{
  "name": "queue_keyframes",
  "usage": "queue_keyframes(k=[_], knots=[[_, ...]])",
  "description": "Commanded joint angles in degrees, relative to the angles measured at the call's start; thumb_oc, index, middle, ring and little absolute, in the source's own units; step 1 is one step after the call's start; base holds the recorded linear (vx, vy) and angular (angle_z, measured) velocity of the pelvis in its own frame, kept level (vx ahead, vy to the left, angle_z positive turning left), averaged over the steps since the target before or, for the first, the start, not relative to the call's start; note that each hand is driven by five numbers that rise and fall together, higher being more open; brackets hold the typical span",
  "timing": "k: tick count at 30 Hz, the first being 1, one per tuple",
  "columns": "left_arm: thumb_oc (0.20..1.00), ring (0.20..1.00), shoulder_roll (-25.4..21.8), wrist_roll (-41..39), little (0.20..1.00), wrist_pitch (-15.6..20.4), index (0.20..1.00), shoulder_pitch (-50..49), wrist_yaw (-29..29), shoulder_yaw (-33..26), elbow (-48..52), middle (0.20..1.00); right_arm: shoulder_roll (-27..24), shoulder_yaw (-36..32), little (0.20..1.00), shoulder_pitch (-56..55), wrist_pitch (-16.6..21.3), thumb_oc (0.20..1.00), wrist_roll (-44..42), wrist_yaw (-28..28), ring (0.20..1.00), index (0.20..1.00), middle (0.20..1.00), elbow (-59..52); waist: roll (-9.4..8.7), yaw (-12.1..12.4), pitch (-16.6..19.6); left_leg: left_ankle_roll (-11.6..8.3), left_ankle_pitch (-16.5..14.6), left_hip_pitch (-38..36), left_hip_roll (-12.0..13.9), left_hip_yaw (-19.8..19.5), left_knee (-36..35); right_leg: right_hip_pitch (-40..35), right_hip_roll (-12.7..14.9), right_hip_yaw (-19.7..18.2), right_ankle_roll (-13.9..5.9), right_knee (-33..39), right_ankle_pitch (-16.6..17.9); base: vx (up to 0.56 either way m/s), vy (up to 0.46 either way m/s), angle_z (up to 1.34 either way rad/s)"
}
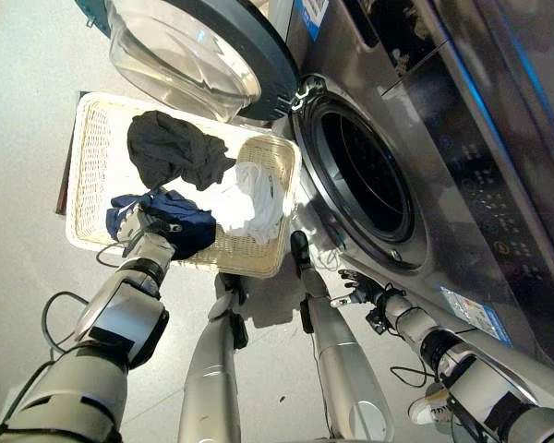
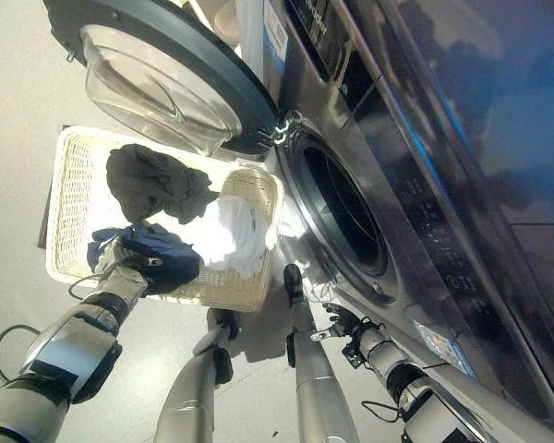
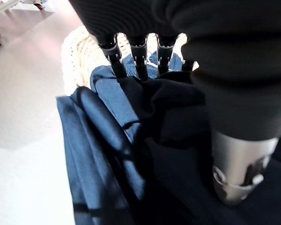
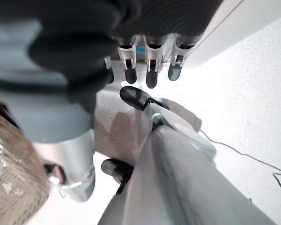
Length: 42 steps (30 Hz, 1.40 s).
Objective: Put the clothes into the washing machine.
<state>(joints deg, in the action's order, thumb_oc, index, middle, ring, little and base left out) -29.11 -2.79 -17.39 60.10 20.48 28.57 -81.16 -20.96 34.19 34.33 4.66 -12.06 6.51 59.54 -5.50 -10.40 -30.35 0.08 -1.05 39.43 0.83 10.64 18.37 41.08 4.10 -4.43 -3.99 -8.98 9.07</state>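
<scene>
Standing open at the right, the washing machine (image 1: 415, 175) shows a dark, empty-looking drum (image 1: 365, 175), its door (image 1: 198, 51) swung out over the far end of the laundry basket (image 1: 92, 157) on the floor. In the basket lie three pieces of clothing: a dark grey garment (image 1: 171, 148) at the far side, a white one (image 1: 254, 198) nearest the machine, and a navy garment (image 1: 180, 221) at the near left. The left hand (image 1: 148, 231) is down on the navy garment, fingers (image 3: 117, 61) pushed into its folds; I cannot tell whether they have closed on it. The right hand (image 1: 360, 286) hangs low by the machine's front, fingers loose and holding nothing. This looks like the first pick, with nothing loaded yet. Next comes a firm grip, a lift clear of the basket rim, and a carry right to the drum.
</scene>
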Motion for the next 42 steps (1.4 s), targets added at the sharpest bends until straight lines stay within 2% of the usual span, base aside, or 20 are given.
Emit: queue_keyframes(k=[1,3,4,5,10,11,13,16,18,20,22,23,26,28,30,34,38,39,41,42], knots=[[1.000,1.000,-1.14,3.37,1.000,-6.33,1.000,-2.33,-6.44,-1.06,-3.67,1.000,-1.81,1.93,1.000,-0.58,2.17,1.000,-2.91,0.40,1.000,1.000,1.000,-3.52,-3.55,-0.51,0.55,-0.55,-5.58,2.44,-3.98,-2.04,8.23,0.84,-1.93,3.62,-0.67,-0.16,0.54,-0.02,-0.013,-0.09],[0.545,0.545,-1.10,5.65,0.545,-7.14,0.545,-1.95,-6.82,-0.69,-4.01,0.545,-1.82,2.03,1.000,-0.41,2.48,1.000,-2.81,0.74,1.000,1.000,1.000,-3.79,-3.88,-0.68,0.55,-0.62,-5.64,2.82,-3.97,-2.10,8.45,1.16,-1.94,3.68,-0.69,-0.02,0.77,-0.02,-0.005,-0.08],[0.241,0.241,-1.14,7.83,0.241,-7.41,0.241,-1.53,-7.11,-0.10,-4.27,0.241,-1.93,2.18,1.000,-0.19,2.76,1.000,-3.02,1.01,1.000,1.000,1.000,-3.78,-4.12,-0.79,0.55,-0.70,-5.67,3.10,-3.91,-2.08,8.56,1.45,-1.88,3.81,-0.74,0.11,0.98,-0.02,0.002,-0.07],[0.200,0.200,-1.17,8.44,0.200,-7.37,0.200,-1.36,-7.23,0.32,-4.29,0.200,-2.00,2.31,1.000,-0.07,2.80,1.000,-3.23,1.10,1.000,1.000,1.000,-3.84,-4.26,-0.84,0.55,-0.74,-5.66,3.19,-3.89,-2.06,8.55,1.53,-1.86,3.88,-0.76,0.20,1.07,-0.02,0.003,-0.06],[0.200,0.200,-0.98,13.62,0.200,-6.62,0.200,-0.63,-6.04,2.66,-4.38,0.200,-2.01,3.04,1.000,0.26,2.97,1.000,-3.54,1.66,1.000,1.000,1.000,-3.64,-4.73,-0.80,0.55,-0.90,-5.11,2.80,-3.89,-2.29,7.57,1.29,-2.03,3.93,-0.80,0.51,1.24,-0.01,-0.005,-0.01],[0.200,0.200,-0.85,16.80,0.200,-6.85,0.200,-0.67,-4.34,4.28,-3.83,0.200,-1.92,3.44,1.000,0.20,3.67,1.000,-3.37,1.91,1.000,1.000,1.000,-3.35,-4.74,-0.64,0.55,-0.82,-4.73,1.88,-3.99,-2.31,6.49,0.65,-2.23,3.96,-0.82,0.56,1.10,0.00,0.000,0.00],[0.200,0.200,-0.69,17.79,0.200,-6.97,0.200,-0.75,-3.41,5.15,-3.63,0.200,-1.95,3.56,1.000,0.24,4.20,1.000,-3.39,2.11,1.000,1.000,1.000,-3.05,-4.66,-0.54,0.55,-0.83,-4.41,1.09,-4.07,-2.21,5.67,0.06,-2.34,3.95,-0.86,0.74,1.02,0.00,0.000,0.00],[0.200,0.200,-0.36,19.69,0.200,-6.69,0.200,-1.69,-1.06,6.85,-2.92,0.200,-2.07,3.43,1.000,0.50,5.24,1.000,-3.43,2.03,1.000,1.000,1.000,-2.40,-3.65,-0.09,0.55,-0.98,-3.29,-1.88,-4.40,-1.86,2.80,-2.01,-2.38,4.00,-0.93,1.69,0.91,0.00,0.000,0.00],[0.200,0.200,-0.38,19.30,0.200,-6.56,0.200,-1.95,-0.40,7.04,-2.71,0.200,-2.17,3.32,1.000,0.51,5.27,1.000,-3.47,2.07,1.000,1.000,1.000,-2.43,-3.38,0.03,0.55,-1.03,-3.07,-2.60,-4.45,-1.83,2.17,-2.56,-2.35,4.06,-0.95,1.87,0.80,0.00,0.000,0.00],[0.200,0.200,-0.88,17.63,0.200,-5.88,0.200,-2.70,1.31,7.27,-1.83,0.200,-2.47,2.86,1.000,0.52,5.83,1.000,-3.60,2.22,1.000,1.000,1.000,-2.53,-2.31,0.55,0.55,-1.16,-2.41,-5.02,-4.60,-1.83,0.39,-4.43,-2.23,4.31,-0.95,2.28,0.34,0.00,0.000,0.00],[0.200,0.200,-1.84,13.61,0.200,-3.01,0.200,-3.53,2.86,6.32,-1.12,0.200,-2.84,2.12,1.000,0.55,5.75,1.000,-4.18,2.45,1.000,1.000,1.000,-3.02,-1.06,1.24,0.55,-1.38,-1.53,-7.85,-4.67,-2.05,-1.69,-6.71,-1.95,4.70,-0.92,2.73,-0.14,0.00,0.000,0.00],[0.200,0.200,-2.43,9.79,0.200,-0.16,0.200,-4.06,4.82,4.93,-0.64,0.200,-3.17,1.60,1.000,0.43,5.58,1.000,-4.95,2.55,1.000,1.000,1.000,-3.69,-0.33,1.69,0.55,-1.50,-1.06,-9.67,-4.80,-2.35,-2.85,-8.25,-1.72,4.98,-0.87,3.04,-0.45,0.00,0.000,0.00],[0.200,0.200,-3.56,4.00,0.200,5.38,0.200,-5.54,7.92,2.47,1.08,0.200,-3.97,0.26,1.000,-0.18,4.90,1.000,-6.27,2.67,1.000,1.000,1.000,-5.65,1.20,2.49,0.55,-1.80,-0.31,-13.25,-5.09,-2.87,-5.05,-11.51,-1.19,5.67,-0.75,3.94,-1.07,0.01,0.006,0.17],[0.200,0.200,-5.33,0.35,0.200,8.61,0.200,-7.69,9.90,-0.54,5.73,0.200,-4.86,-1.33,1.000,-1.16,3.55,1.000,-7.98,2.09,1.000,1.000,1.000,-9.39,2.77,3.28,0.55,-2.00,0.27,-16.38,-5.31,-3.70,-6.81,-14.49,-0.70,6.47,-0.71,4.63,-1.63,0.01,0.004,0.23],[0.200,0.200,-5.89,0.51,0.200,8.91,0.200,-8.39,9.98,-1.60,7.30,0.200,-5.02,-1.83,1.000,-1.42,3.41,1.000,-8.46,1.91,1.000,1.000,1.000,-10.25,3.11,3.56,0.55,-2.03,0.59,-17.27,-5.39,-4.05,-7.50,-15.41,-0.52,6.73,-0.71,4.85,-1.74,-0.01,-0.025,0.30],[0.200,0.200,-7.46,-0.70,0.200,12.07,0.200,-13.74,13.76,-5.67,15.85,0.200,-5.42,-4.04,1.000,-3.26,3.48,1.000,-11.79,0.27,1.000,1.000,1.000,-16.54,4.26,4.93,0.72,-2.22,1.37,-21.64,-5.25,-5.42,-10.47,-19.98,-0.27,8.08,-0.54,5.75,-2.69,-0.01,-0.062,0.18],[0.200,0.200,-7.60,-0.55,0.200,12.42,0.200,-15.48,14.36,-6.97,18.62,0.200,-5.55,-4.69,1.000,-3.98,3.21,1.000,-13.12,-0.34,1.000,1.000,1.000,-18.96,4.50,5.27,1.40,-2.26,1.66,-22.70,-5.23,-5.80,-11.66,-21.11,-0.33,8.44,-0.49,6.18,-3.01,0.01,-0.045,0.10],[0.200,0.200,-7.54,-1.86,0.200,14.57,0.200,-20.08,15.29,-9.65,24.89,0.200,-5.64,-6.69,1.000,-6.13,2.97,1.000,-16.04,-1.16,1.000,1.000,1.000,-24.20,5.02,6.03,2.80,-2.37,2.21,-24.61,-5.04,-6.37,-13.86,-23.00,-0.27,9.15,-0.50,6.88,-3.55,0.03,-0.058,0.08],[0.200,0.200,-7.54,-1.86,0.200,14.57,0.200,-20.08,15.29,-9.65,24.89,0.200,-5.64,-6.69,1.000,-6.13,2.97,1.000,-16.04,-1.16,1.000,1.000,1.000,-24.20,5.02,6.03,2.80,-2.37,2.21,-24.61,-5.04,-6.37,-13.86,-23.00,-0.27,9.15,-0.50,6.88,-3.55,0.02,-0.050,0.16],[0.200,0.200,-6.19,-5.08,0.200,17.62,0.200,-24.62,14.08,-12.41,30.66,0.200,-5.28,-8.26,1.000,-7.96,2.89,1.000,-17.07,-2.33,1.000,1.000,1.000,-29.44,5.46,6.67,3.95,-2.46,2.73,-26.17,-4.92,-6.76,-15.90,-24.47,-0.26,9.86,-0.55,7.53,-3.93,0.02,-0.092,0.39]])
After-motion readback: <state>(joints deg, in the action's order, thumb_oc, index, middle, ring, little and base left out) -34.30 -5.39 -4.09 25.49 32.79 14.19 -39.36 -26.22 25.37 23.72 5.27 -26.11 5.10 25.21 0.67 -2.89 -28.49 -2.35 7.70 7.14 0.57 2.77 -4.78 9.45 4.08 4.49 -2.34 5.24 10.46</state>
